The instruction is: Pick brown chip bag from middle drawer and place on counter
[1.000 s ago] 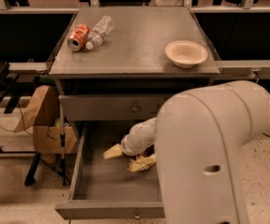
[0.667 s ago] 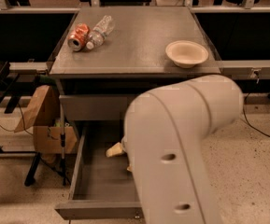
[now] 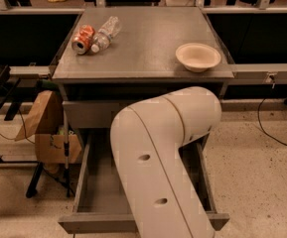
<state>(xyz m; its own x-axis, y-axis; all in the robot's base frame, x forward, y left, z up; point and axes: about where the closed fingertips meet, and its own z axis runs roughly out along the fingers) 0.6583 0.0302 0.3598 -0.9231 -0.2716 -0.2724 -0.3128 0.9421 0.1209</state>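
The middle drawer [image 3: 94,183] stands pulled open below the counter [image 3: 143,48]. My large cream arm link [image 3: 158,152] reaches down over the drawer and covers most of its inside. My gripper is hidden behind this link, somewhere over the drawer. The brown chip bag is hidden too. The part of the drawer floor that shows on the left is bare grey.
On the counter lie an orange soda can [image 3: 82,38] and a clear plastic bottle [image 3: 105,32] at the back left, and a cream bowl [image 3: 198,56] at the right. The upper drawer [image 3: 86,115] is closed. A brown paper bag and cardboard box [image 3: 43,130] stand left of the cabinet.
My arm link has swung left across the view. It now covers the gripper and the brown chip bag, which showed in the drawer a second ago.
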